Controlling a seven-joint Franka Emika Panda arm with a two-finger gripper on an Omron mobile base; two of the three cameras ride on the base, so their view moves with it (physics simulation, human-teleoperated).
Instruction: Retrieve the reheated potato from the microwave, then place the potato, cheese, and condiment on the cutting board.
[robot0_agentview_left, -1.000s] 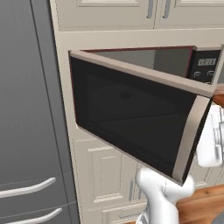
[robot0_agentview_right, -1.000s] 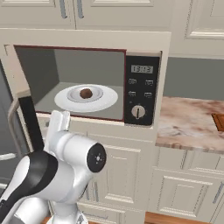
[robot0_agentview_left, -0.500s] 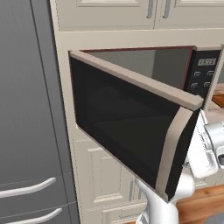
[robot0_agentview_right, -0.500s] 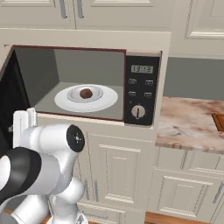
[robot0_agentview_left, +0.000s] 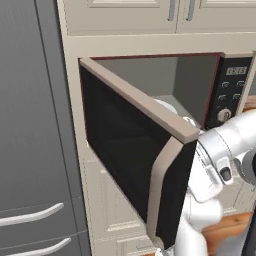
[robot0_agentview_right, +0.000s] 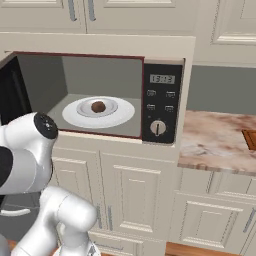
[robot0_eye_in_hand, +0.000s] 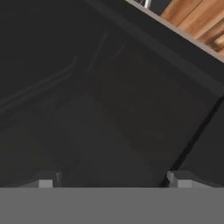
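Cream kitchen cabinetry framed the microwave (robot0_agentview_right: 150, 95), whose dark glass door (robot0_agentview_left: 135, 165) had swung wider over the last second.

With the cavity exposed, the potato (robot0_agentview_right: 98, 106) sat reachable on its white plate (robot0_agentview_right: 80, 114). The swung door had the arm on its inner side, leaving the cavity unblocked. The gripper (robot0_eye_in_hand: 113, 180) faced the dark glass, tips spread apart, holding nothing. Marble counter (robot0_agentview_right: 215, 142) lay right, cutting board (robot0_agentview_right: 249, 138) at its edge.

Potato (robot0_agentview_right: 98, 106) inside open microwave (robot0_agentview_right: 161, 102)
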